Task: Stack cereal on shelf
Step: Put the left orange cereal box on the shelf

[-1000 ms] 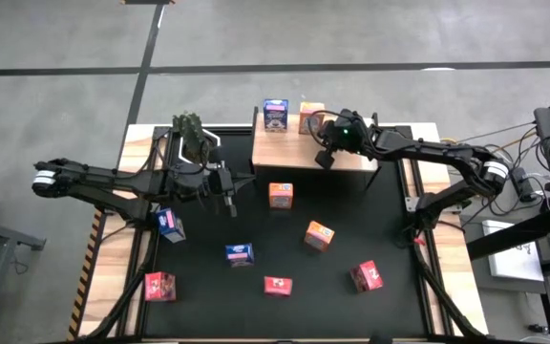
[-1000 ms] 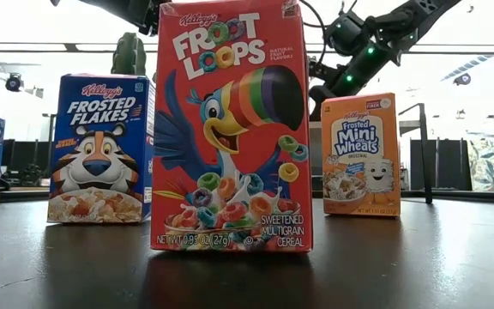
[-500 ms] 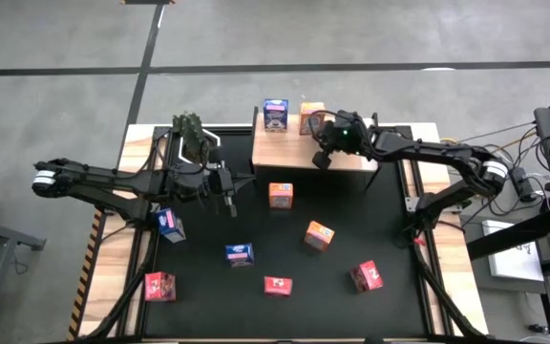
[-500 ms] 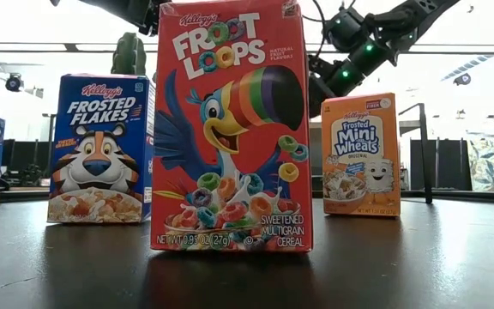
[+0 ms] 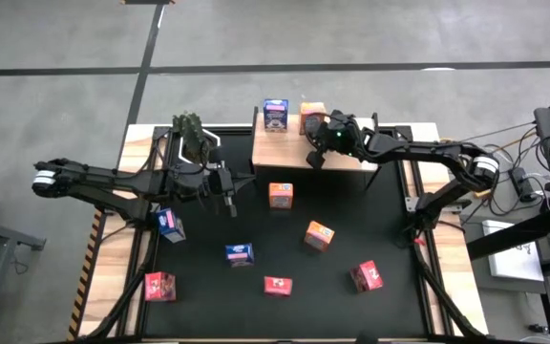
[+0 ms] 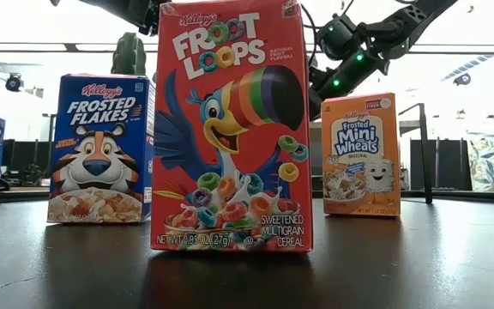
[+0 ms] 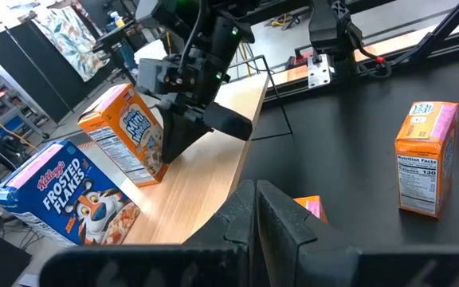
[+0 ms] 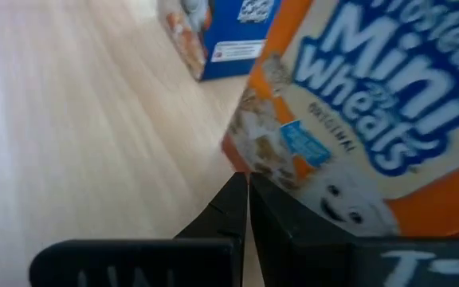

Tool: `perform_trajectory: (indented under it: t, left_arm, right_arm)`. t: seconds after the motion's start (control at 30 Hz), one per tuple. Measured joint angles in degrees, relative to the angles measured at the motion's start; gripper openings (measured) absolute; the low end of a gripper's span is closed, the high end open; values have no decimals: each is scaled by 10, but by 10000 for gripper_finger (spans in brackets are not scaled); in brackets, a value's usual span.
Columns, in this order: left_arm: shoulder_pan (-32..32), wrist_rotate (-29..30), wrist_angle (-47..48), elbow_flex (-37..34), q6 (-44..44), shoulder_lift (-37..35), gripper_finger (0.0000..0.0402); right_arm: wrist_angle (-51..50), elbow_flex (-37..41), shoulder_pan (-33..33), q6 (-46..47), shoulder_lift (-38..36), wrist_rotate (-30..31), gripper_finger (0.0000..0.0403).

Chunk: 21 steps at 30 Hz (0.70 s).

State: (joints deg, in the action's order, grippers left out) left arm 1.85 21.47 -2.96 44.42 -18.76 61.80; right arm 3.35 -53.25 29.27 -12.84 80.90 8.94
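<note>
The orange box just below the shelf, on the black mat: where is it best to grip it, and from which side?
Judging by the views, grip the orange box across its two narrow sides, coming from straight above. It stands upright and apart from other boxes, so its top is free. The left claw, now shut, is nearest.

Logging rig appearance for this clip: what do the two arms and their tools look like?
Both arms are dark, slender and jointed, each with a white band near the base. The right arm shows small green lights near its wrist. The left tool and right tool each have two dark, flat, tapering fingers. Cables trail beside the right arm's base.
</note>
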Motion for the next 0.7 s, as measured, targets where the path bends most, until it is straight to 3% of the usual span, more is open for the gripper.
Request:
perform_trajectory:
  t: [0.7]
  left_arm:
    - [0,0,0,0,0,0,0]
  right_arm:
    - [18,0,3,-3,0,1,9]
